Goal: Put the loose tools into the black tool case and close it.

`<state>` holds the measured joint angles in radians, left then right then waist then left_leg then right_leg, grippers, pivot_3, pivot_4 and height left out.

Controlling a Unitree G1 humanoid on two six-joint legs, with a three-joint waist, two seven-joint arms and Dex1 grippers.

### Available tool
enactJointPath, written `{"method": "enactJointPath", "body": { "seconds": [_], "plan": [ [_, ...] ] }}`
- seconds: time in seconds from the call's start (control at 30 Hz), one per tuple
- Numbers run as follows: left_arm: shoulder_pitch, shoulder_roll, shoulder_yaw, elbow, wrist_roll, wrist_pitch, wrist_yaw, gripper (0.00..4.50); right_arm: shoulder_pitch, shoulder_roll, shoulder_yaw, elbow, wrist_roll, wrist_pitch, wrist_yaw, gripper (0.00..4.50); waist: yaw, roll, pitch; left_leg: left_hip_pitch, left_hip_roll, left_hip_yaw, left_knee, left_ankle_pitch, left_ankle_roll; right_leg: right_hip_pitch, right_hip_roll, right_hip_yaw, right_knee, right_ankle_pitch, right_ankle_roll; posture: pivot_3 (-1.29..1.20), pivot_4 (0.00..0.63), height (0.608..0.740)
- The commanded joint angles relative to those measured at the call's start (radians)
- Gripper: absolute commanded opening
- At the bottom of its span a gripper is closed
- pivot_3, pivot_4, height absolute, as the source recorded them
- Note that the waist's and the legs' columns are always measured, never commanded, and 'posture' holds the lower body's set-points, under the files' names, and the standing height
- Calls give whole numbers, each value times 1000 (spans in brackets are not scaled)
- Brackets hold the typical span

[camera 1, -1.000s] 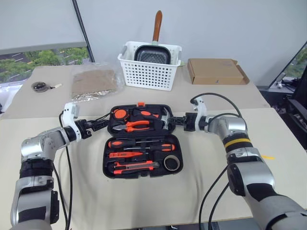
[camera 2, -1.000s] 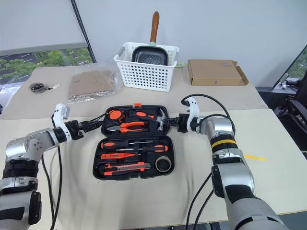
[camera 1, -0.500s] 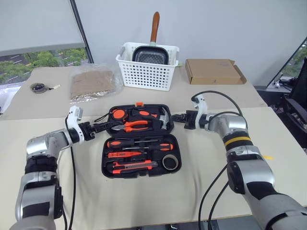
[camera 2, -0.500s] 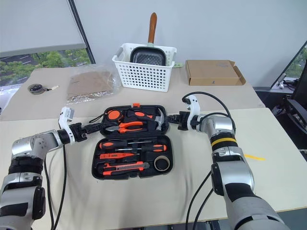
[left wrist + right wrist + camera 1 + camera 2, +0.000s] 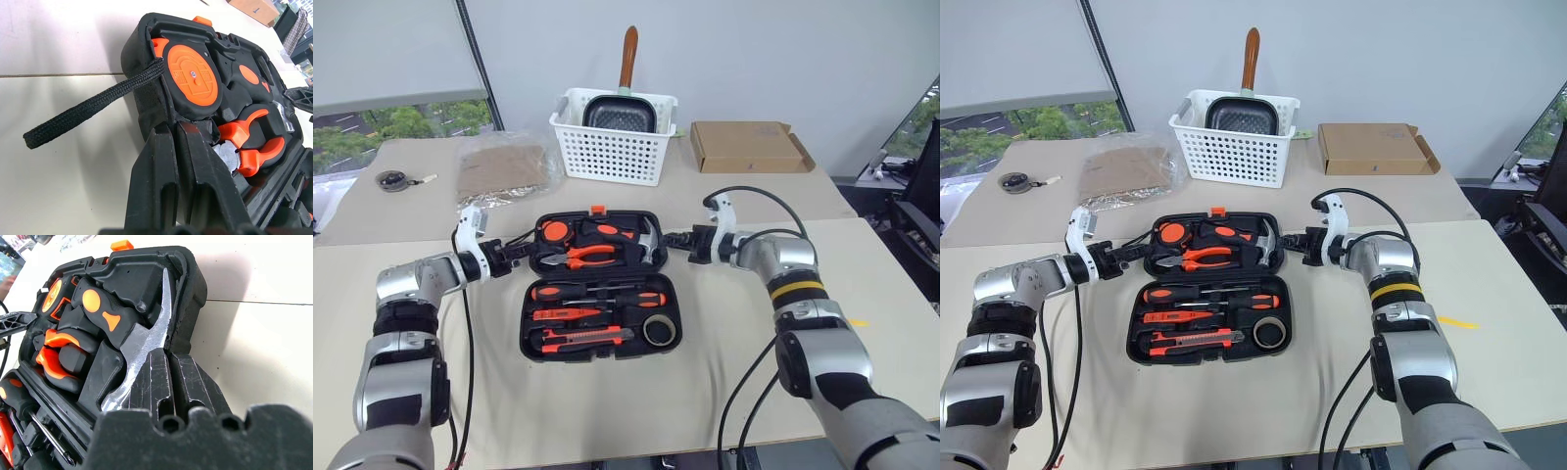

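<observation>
The black tool case (image 5: 530, 333) lies open on the table with its orange latch (image 5: 600, 211) at the far edge. Its near half holds two black-and-orange screwdrivers (image 5: 599, 293), a slim red screwdriver (image 5: 570, 315), the utility knife (image 5: 587, 339) and the tape ring (image 5: 660, 331). The far half holds a tape measure (image 5: 190, 78), pliers (image 5: 582, 257) and a hammer (image 5: 142, 347). My left gripper (image 5: 530, 250) is shut on the far half's left rim. My right gripper (image 5: 668, 240) is shut on its right rim, beside the hammer head.
A white slotted basket (image 5: 612, 147) with a pan stands behind the case. A cardboard box (image 5: 749, 145) sits at the back right, a plastic bag (image 5: 504, 168) at the back left, and a small round object (image 5: 391, 179) far left. Cables trail from both wrists.
My left gripper has moved right to the case's left rim and closed from wide open to shut. The right gripper closed fully just now and has stayed put.
</observation>
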<state>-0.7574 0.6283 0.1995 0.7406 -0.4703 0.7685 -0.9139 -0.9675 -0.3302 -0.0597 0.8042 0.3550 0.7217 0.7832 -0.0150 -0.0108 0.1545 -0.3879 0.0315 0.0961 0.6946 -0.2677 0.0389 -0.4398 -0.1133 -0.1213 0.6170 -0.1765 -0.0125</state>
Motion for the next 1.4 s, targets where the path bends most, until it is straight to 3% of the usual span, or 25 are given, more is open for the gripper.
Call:
{"method": "enactJointPath", "body": {
  "seconds": [0.03, 0.4, 0.57, 0.7, 0.93, 1.1, 1.2, 1.33, 1.4],
  "plan": [
    [-15, 3, -11, -23, -4, 9, -63, 33, -13, 8, -37, -54, 14, -80, 16, 0, -1, 0, 0, 0, 0, 0, 0, 0, 0, 0, 0, 0, 1, 0, 0, 0, 150, 700],
    [-69, -34, 21, -148, -17, -118, -47, 33, -81, 14, -71, 15, 19, -292, 68, 0, 1, -1, 1, -4, -1, -1, 0, 0, 0, -2, 0, -1, -1, 1, -1, 0, 150, 700],
    [-23, -42, 14, -253, 15, -230, -30, 33, -71, 12, -76, -7, 24, -377, 114, 0, -1, -1, 1, -7, -1, -1, 0, 0, 0, -5, 1, -1, -2, 1, -1, 0, 150, 700],
    [90, -38, 2, -374, 47, -356, -56, 33, -4, 12, -55, -88, 12, -475, 182, 0, -6, -1, 1, -8, -1, 2, -2, 0, 0, -8, 0, 0, -3, 1, -1, 0, 150, 700],
    [281, -61, 19, -516, 127, -675, -2, 33, 239, 12, 40, -346, -95, -811, 239, 0, 0, -1, 1, -9, 0, 3, -3, 0, 0, -9, 0, 0, -4, 1, -1, 0, 150, 700],
    [424, -82, -9, -562, 254, -982, 53, 33, 344, 5, 64, -349, -205, -1132, 184, 0, -2, -1, 1, -3, 1, 4, -1, 0, 0, -4, 0, 1, -5, 0, 0, 0, 150, 700],
    [488, -83, -19, -546, 311, -1134, 82, 33, 368, 2, 58, -321, -228, -1230, 158, 0, -1, 0, 1, 2, 2, 5, -2, -2, 3, -1, 0, 2, -5, -3, 4, 0, 150, 700],
    [544, -79, -24, -518, 325, -1211, 91, 33, 390, -17, 67, -288, -258, -1349, 149, 0, 0, 0, 1, 4, 3, 5, -1, -3, 6, -1, 0, 2, -4, 0, 1, 0, 150, 700],
    [587, -50, -37, -535, 305, -1191, 44, 708, 416, -37, 76, -294, -261, -1358, 162, 0, 1, 0, 1, 4, 3, 5, -1, -2, 6, -1, 0, 2, -3, 0, 0, 0, 150, 700]
  ]
}}
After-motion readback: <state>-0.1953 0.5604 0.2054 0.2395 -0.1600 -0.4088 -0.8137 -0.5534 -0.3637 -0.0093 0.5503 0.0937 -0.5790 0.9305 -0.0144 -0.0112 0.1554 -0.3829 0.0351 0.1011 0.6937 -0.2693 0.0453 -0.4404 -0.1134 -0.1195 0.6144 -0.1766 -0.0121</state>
